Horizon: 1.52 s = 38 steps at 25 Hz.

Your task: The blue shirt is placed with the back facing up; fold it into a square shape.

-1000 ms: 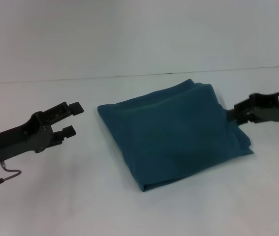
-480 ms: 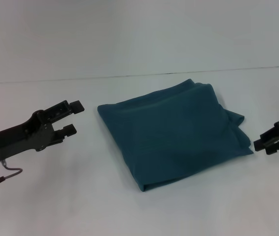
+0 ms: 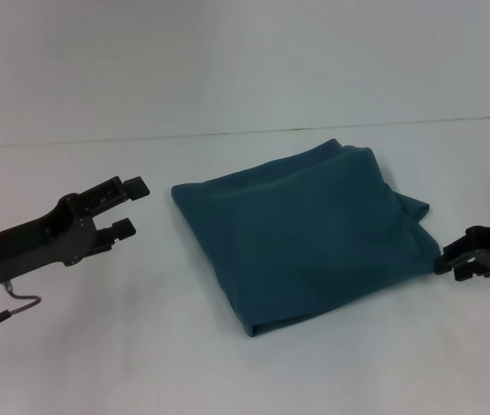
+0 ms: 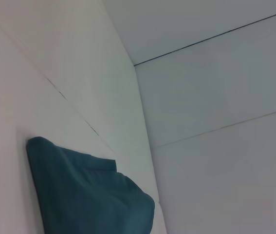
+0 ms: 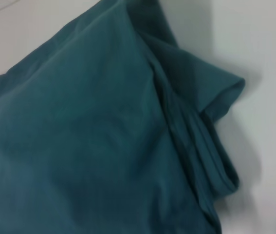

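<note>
Head view: blue shirt (image 3: 301,233) already folded approx. square, one corner loose beside right tool (image 3: 448,258); its state unclear. Left tool (image 3: 126,207) gapes, empty.

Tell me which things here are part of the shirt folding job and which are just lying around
Part of the job:
blue shirt, folded roughly square
left claw, open, beside the shirt
right claw, near the shirt's edge

Just lying about:
nothing besides the white table
</note>
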Tool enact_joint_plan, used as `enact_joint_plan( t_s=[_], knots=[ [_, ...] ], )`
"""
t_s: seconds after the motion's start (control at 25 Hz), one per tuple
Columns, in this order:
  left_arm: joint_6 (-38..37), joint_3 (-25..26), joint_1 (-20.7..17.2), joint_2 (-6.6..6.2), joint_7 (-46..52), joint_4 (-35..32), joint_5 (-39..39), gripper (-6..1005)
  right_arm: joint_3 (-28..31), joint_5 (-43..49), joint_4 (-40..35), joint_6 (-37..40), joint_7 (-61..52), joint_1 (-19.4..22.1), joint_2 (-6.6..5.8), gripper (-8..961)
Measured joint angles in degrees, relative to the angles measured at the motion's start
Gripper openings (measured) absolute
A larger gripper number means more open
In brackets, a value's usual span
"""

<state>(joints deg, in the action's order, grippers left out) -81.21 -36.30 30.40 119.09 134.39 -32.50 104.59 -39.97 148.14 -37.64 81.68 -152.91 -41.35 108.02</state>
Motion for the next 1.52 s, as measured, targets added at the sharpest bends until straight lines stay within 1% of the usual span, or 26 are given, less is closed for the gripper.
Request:
enact_joint_plan(
  t_s=[0.16,0.4,0.72,0.96,1.16,1.36,1.52],
  knots=[
    [0.0,0.0,-0.1,0.07,-0.1,0.1,0.0,934,0.3,-0.1,0.5,-2.7,-0.2,0.2,0.75,382],
    [0.0,0.0,0.0,0.09,-0.1,0.1,0.0,933,0.9,-0.7,0.8,-4.8,-0.2,0.6,1.66,382],
    [0.1,0.0,0.0,0.15,-0.1,0.1,0.0,932,1.4,-0.7,2.9,-6.0,-0.5,0.2,1.61,384],
    [0.2,0.0,-0.1,0.19,-0.2,0.1,0.0,931,3.1,-2.0,2.6,-6.5,-0.4,0.5,1.71,284],
    [0.2,0.0,-0.1,0.17,-0.2,0.1,0.0,930,3.3,-2.6,2.8,-6.3,-0.2,0.6,1.56,201],
    [0.2,0.0,-0.1,0.17,-0.2,0.1,0.0,929,3.3,-2.6,2.8,-6.2,-0.2,0.6,1.42,21],
    [0.2,0.0,-0.2,0.17,-0.2,0.1,0.0,929,3.4,-2.7,2.8,-6.1,-0.2,0.7,1.36,23]
  ],
)
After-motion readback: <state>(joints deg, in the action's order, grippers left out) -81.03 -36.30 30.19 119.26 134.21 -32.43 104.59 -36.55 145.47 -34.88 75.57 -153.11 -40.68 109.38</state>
